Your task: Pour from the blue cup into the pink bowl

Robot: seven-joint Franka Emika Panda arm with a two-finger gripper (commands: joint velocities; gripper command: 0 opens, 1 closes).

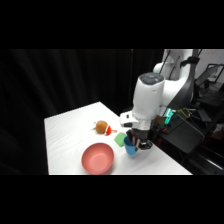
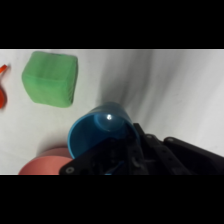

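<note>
Wrist view: the gripper pinches the rim of the blue cup, which tilts with its open mouth showing. A green block sits beyond it on the white table. Side view: the pink bowl lies just beside the cup, near an orange-brown toy.

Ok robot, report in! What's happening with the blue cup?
Gripper shut on blue cup, cup tilted. Pink bowl close beside, apart. Green block nearby, not blocking.
</note>
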